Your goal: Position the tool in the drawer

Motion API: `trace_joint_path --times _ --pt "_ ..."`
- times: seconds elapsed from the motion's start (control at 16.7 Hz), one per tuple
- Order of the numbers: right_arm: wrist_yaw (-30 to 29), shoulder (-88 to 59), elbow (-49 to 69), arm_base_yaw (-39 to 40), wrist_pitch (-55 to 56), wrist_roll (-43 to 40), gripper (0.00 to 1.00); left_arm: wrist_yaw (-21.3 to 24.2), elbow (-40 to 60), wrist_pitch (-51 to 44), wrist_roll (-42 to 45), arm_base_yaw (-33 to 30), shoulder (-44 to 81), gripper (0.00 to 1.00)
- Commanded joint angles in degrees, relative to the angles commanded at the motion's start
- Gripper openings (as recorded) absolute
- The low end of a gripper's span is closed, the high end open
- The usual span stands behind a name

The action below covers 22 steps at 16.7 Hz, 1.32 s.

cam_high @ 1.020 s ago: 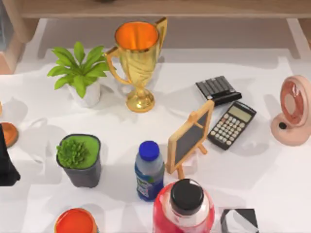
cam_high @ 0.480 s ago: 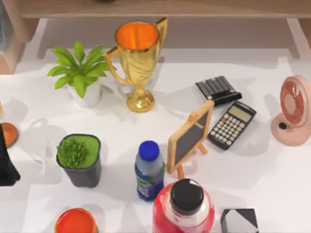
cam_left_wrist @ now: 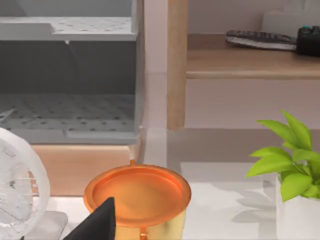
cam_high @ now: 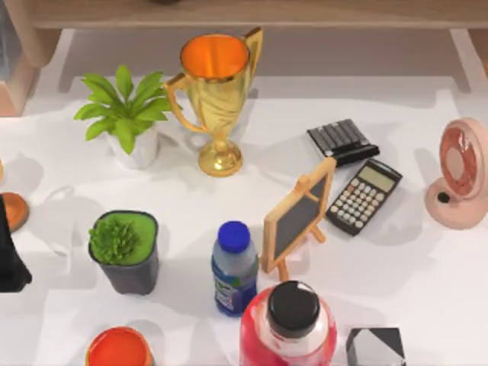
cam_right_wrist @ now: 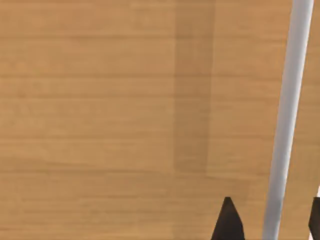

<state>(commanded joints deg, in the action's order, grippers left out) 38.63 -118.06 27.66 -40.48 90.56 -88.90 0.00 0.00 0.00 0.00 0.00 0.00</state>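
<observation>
The calculator (cam_high: 364, 196) lies flat on the white worktop (cam_high: 427, 290) toward the right, just right of a small chalkboard easel (cam_high: 299, 217) and just near of a black ribbed block (cam_high: 342, 141) — which of these is the tool I cannot tell, but neither is in the drawer. The left wrist view shows the grey drawer (cam_left_wrist: 70, 100) pulled open, with a perforated floor, beside a wooden post at the far left of the scene. The left arm (cam_high: 11, 259) sits at the left edge of the worktop, and its gripper (cam_left_wrist: 98, 224) hangs over an orange-topped gold cup (cam_left_wrist: 137, 197); whether its jaws are wide or narrow I cannot tell. The right gripper (cam_right_wrist: 271, 222) faces a wooden panel (cam_right_wrist: 125, 100) — its jaws stand wide, and a pale bar (cam_right_wrist: 290, 100) runs between their dark tips, though I cannot tell if they touch it. On the worktop a gold trophy (cam_high: 216, 91) stands far of centre, with a leafy plant (cam_high: 126, 114) to its left. A blue-capped bottle (cam_high: 234, 267) stands near of the trophy, beside a succulent (cam_high: 126, 252) in a dark pot. A pink fan (cam_high: 461, 183) stands at the right edge.
</observation>
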Motion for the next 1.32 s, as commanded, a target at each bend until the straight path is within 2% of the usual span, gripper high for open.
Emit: trace_joint_path --times 0.3,0.36,0.9,1.32 --pt "0.0 0.0 0.0 0.0 0.0 0.0 0.98 0.0 0.0 0.0 0.0 0.0 0.0 1.0" --pt "0.0 0.0 0.0 0.0 0.0 0.0 1.0 0.0 0.0 0.0 0.0 0.0 0.0 1.0" --pt "0.12 0.05 -0.08 -0.07 0.14 -0.01 1.0 0.0 0.0 0.0 0.0 0.0 0.0 1.0" --pt "2.79 1.04 -3.48 -2.7 2.54 0.03 1.0 0.0 0.0 0.0 0.0 0.0 0.0 1.0"
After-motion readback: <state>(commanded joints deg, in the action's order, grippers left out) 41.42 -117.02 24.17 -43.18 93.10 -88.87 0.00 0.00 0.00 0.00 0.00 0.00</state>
